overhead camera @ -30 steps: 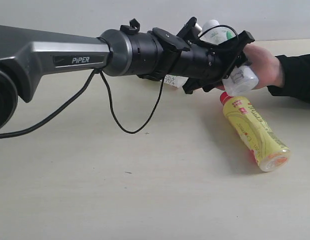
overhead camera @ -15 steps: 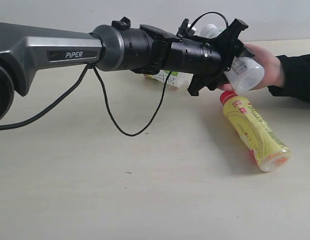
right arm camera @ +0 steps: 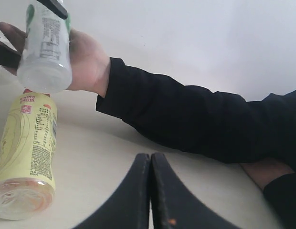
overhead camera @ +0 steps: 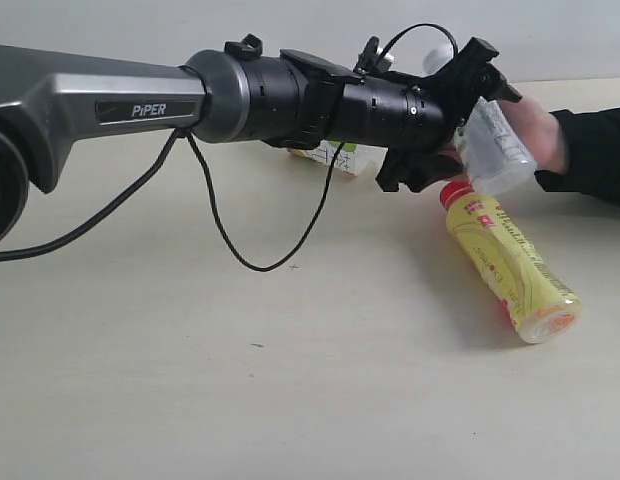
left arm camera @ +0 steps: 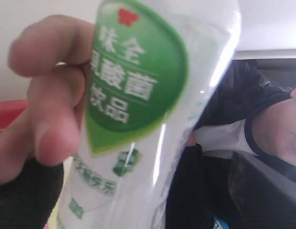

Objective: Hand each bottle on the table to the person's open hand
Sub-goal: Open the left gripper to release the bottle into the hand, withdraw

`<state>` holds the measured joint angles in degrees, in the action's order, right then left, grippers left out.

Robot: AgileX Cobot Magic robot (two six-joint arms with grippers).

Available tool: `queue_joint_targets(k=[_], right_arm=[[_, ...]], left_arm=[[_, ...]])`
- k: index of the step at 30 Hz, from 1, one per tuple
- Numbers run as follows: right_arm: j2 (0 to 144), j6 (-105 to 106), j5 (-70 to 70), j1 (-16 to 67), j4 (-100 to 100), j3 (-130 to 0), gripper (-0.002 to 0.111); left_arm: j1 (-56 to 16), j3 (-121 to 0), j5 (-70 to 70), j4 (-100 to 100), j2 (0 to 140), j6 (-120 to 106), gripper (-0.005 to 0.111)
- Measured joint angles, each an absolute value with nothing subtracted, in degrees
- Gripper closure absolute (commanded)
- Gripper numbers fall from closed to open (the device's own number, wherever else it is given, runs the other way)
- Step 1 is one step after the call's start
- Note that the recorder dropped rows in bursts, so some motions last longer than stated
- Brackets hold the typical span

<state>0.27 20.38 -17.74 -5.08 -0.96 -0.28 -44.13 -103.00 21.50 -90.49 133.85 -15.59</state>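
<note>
My left gripper [overhead camera: 477, 125] reaches across to the right, its jaws either side of a clear bottle with a green-white label [overhead camera: 498, 150] [left arm camera: 138, 95]. This bottle is tilted and leans into the person's open hand [overhead camera: 538, 128]. Their fingers [left arm camera: 52, 109] curl round it; my own pads are hidden in the left wrist view. The yellow bottle with a red cap [overhead camera: 510, 265] [right arm camera: 28, 152] lies on the table [overhead camera: 190, 380] just below the hand. A second green-white bottle [overhead camera: 342, 156] lies behind my left arm. My right gripper [right arm camera: 150, 156] is shut and empty, well above the table.
The person's black sleeve [overhead camera: 590, 155] [right arm camera: 186, 119] stretches along the table's right side. A black cable [overhead camera: 240, 240] hangs from my left arm down to the tabletop. The person's torso [left arm camera: 243, 143] fills the background beyond the held bottle.
A second ago my left wrist rolled and rose, bringing the bottle up into the palm. Since then the arm is still; the bottle's base has tipped downward in the hand.
</note>
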Motion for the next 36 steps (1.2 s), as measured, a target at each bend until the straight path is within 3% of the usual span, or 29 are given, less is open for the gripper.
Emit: queue_joint_targets(k=[17,31,36], right_arm=[[0.3,20.4,-17.7,-5.1,-1.0,-0.3,0.108],[0.3,20.4,-17.7,-5.1,-1.0,-0.3,0.108],[0.3,20.4,-17.7,-5.1,-1.0,-0.3,0.108]], left_arm=[[-44.1,-103.0,27.0,-90.5,133.5,-17.0,0.015],[-44.1,-103.0,36.9,-83.0,124.3,-20.4,0.015],[-44.1,-103.0,40.2,-75.3,120.6,-20.4,0.023]])
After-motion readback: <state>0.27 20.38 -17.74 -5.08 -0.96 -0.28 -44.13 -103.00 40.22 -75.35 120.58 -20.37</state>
